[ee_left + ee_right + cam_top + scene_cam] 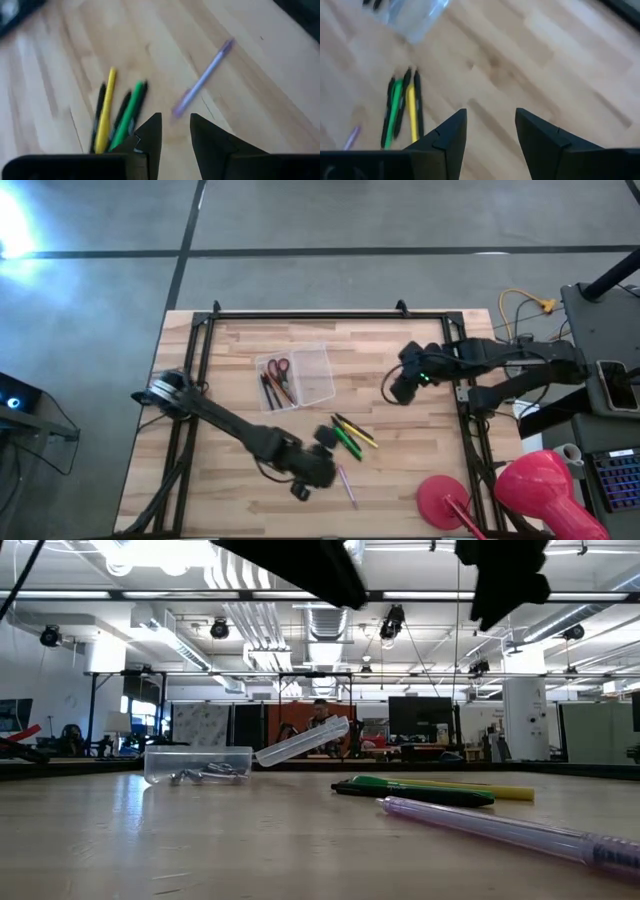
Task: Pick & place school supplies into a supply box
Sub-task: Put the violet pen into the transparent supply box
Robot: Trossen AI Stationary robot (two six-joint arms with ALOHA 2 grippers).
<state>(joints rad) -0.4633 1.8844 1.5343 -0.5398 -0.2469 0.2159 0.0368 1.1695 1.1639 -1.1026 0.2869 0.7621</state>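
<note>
High view: the small clear plastic rectangular box (312, 375) lies open near the middle of the pale wooden surface (230, 450), with the red-handled scissors (278, 368) and a couple of dark pens already inside. Loose on the wood, nearer the front, is a cluster of thin green, yellow and black pens (350, 435), and just in front of them a single purple pen (346, 484).

The left tool (175, 131) hangs above the surface close to that cluster; its two dark fingers stand a little apart with nothing between them, and the purple pen (202, 80) lies just ahead of the tips, the green and yellow ones off to the side. The right tool (490, 131) hovers over bare wood between the box and the right edge, fingers apart and empty.

The task looks partly done: some supplies are boxed, several pens remain. The step in hand seems to be reaching for the next pen with the left arm. That calls for lowering the fingers astride one thin barrel, crosswise to its length, without nudging the neighbours, then closing and carrying it to the box.
</note>
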